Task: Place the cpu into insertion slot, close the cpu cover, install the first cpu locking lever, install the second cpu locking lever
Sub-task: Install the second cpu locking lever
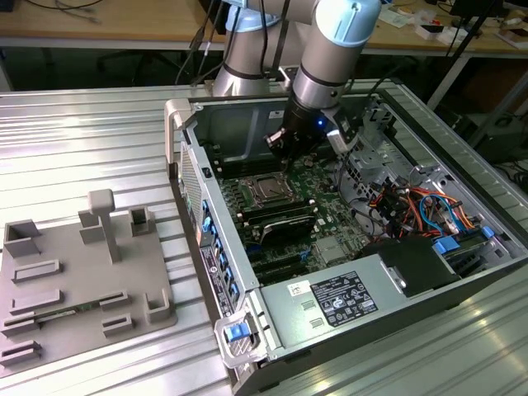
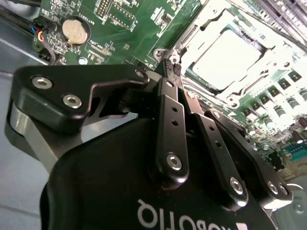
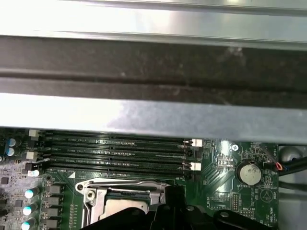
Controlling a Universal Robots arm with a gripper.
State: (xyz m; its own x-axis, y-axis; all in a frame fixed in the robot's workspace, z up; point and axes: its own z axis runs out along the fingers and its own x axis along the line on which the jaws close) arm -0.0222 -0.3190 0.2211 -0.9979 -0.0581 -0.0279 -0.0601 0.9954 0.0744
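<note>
While the cpu (image 2: 229, 56) sits under its cover (image 2: 201, 28), the tool (image 2: 169, 61) looks pressed together, seemingly empty.

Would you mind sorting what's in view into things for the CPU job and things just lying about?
For the job:
cpu
insertion slot
cpu cover
gripper

Lying about:
coin battery
memory slots
grey fixture tray
power supply
</note>
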